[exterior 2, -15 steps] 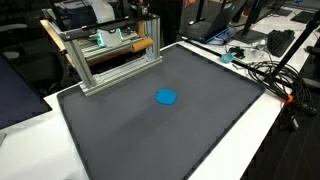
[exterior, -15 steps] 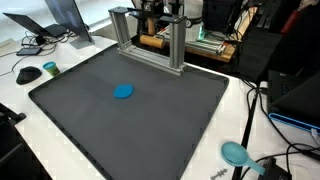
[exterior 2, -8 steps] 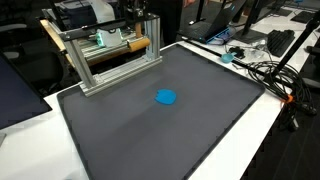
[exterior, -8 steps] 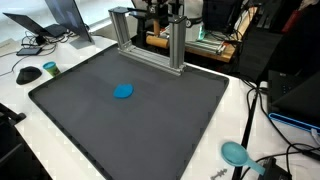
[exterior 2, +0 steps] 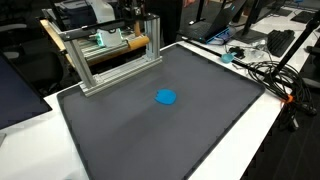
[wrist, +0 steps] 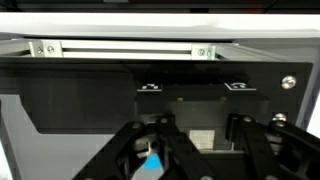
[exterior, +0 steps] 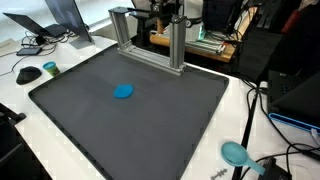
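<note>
A dark grey mat (exterior: 150,120) covers most of a white table (exterior: 235,110) in a cluttered lab or office room, with desks, screens and gear crowding the back edge in both exterior views. The mat lies flat, and its raised rim shows along the near edge in an exterior view (exterior 2: 130,150).

There is one blue disc (exterior: 123,91). It lies flat on the mat, a little off its middle and well apart from everything else, and it shows again in an exterior view (exterior 2: 166,97). There is one aluminium frame (exterior: 150,38), standing upright at the far edge of the mat. Its posts and cross bar are made of slotted profile, and behind it one wooden mallet hangs from the gripper. Off the mat, on the white table, lie one black computer mouse (exterior: 28,73) and, just beside it, one small teal-topped round thing (exterior: 50,68). One open laptop and one monitor stand at that far corner. One teal scoop (exterior: 235,152) sits near the table's front corner. Several black cables (exterior 2: 265,72) trail over the table edge, too tangled to count.

The gripper (wrist: 203,155) hangs behind the frame, whose cross bar (wrist: 120,48) runs across the top of the wrist view. Its two fingers (wrist: 150,150) stand half open and hold the mallet. A scrap of blue beside one finger is too small to identify. In the exterior views the arm blends into the dark gear behind the frame, so the gripper is hard to pick out there.
</note>
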Controlling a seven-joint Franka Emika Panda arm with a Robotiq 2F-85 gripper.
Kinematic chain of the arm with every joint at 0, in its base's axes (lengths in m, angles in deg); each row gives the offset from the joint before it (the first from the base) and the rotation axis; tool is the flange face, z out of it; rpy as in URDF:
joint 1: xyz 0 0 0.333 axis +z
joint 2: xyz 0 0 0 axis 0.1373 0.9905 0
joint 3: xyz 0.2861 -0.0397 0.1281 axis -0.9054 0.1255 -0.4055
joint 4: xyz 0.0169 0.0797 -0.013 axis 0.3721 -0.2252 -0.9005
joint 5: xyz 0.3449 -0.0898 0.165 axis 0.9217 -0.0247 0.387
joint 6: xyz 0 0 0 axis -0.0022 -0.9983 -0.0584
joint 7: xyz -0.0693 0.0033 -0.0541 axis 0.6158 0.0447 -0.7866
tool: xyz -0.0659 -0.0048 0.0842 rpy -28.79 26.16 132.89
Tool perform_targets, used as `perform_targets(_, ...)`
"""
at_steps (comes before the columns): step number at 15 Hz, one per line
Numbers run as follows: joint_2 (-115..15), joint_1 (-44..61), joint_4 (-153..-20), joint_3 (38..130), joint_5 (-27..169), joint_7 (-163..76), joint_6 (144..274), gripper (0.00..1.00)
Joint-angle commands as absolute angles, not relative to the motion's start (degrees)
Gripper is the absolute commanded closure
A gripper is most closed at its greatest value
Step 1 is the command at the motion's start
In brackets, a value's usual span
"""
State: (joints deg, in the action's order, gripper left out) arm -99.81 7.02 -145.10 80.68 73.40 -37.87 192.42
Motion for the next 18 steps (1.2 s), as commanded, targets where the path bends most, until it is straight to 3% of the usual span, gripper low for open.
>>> perform_targets(1, -104.11, 6.99, -147.69, 80.74, 73.72, -38.68, 190.33, 0.78)
perform_targets(2, -104.4, 6.86, -147.86, 80.6, 73.55, -39.11, 190.39, 0.78)
perform_targets(3, -104.61, 6.74, -147.9, 80.43, 73.31, -39.52, 190.24, 0.28)
perform_targets(4, -104.78, 6.7, -147.99, 80.3, 73.11, -39.74, 190.29, 0.27)
perform_targets(8, -105.66, 6.45, -148.15, 79.76, 71.59, -39.94, 191.87, 0.02)
perform_targets(18, -106.02, 7.27, -146.49, 78.26, 70.88, -39.2, 192.56, 0.0)
